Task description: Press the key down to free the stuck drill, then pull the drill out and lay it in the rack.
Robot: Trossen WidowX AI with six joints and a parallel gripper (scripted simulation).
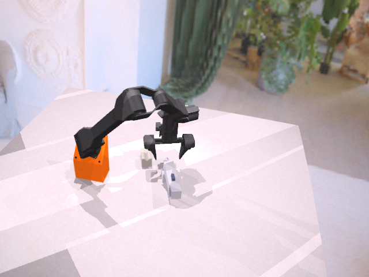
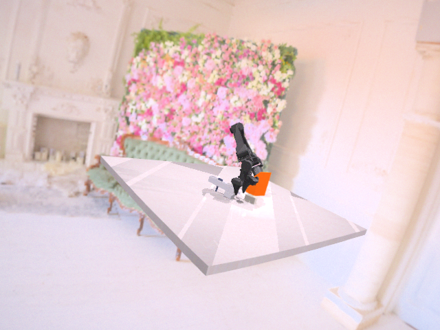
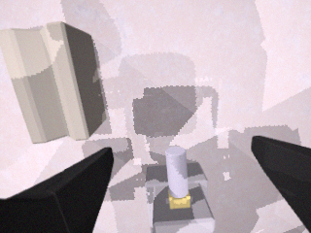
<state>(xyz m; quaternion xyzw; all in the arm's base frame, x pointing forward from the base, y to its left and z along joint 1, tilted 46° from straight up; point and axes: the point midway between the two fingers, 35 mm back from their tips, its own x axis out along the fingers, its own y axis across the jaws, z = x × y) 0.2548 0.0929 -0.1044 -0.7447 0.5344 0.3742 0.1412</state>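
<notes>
The pale lavender drill is a short rod sticking out of the end of a pale grey holder, with a small yellow part at its foot in the wrist view. The dark blue key sits at the middle of the holder; it is out of the wrist view. The beige rack, a grooved block, stands beside the drill's end. My gripper is wide open and empty, pointing down near the drill's end, its fingers to either side, not seen touching it.
The orange arm base stands on the table, on the rack's far side from the holder. The arm arches from the base over the rack's side. Its shadows fall around the holder.
</notes>
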